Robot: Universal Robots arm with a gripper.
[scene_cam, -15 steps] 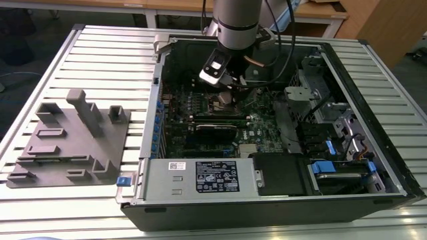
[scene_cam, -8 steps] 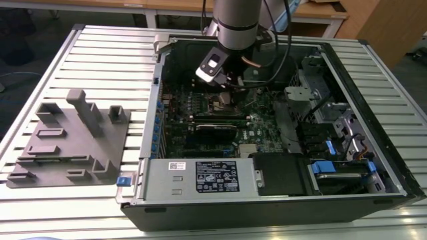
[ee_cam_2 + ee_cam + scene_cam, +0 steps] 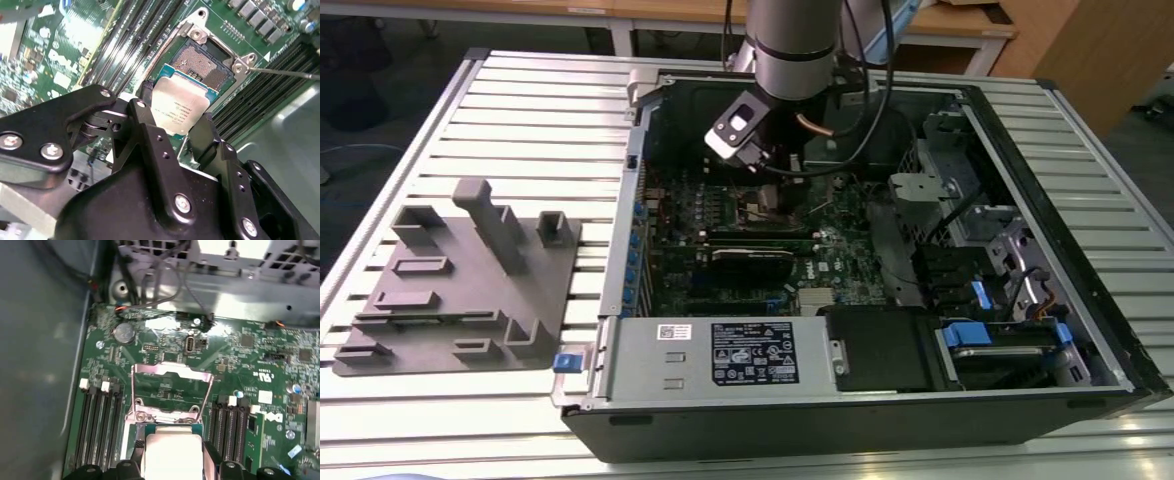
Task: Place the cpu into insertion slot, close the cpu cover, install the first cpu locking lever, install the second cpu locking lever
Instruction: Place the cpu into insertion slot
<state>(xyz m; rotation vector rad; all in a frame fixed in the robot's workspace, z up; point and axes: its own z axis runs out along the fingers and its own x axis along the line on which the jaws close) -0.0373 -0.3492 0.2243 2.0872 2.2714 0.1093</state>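
Tool (image 3: pixel 175 120) grips cpu (image 3: pixel 183 102) over insertion slot (image 3: pixel 202 62); cpu cover (image 3: pixel 167 371) open.

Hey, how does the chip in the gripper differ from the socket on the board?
The chip has a smooth silver-grey top; the socket is a dark recess of fine contacts. The chip is clamped in the gripper; the socket sits fixed in the green board, uncovered and empty. Both are square and look alike in size.
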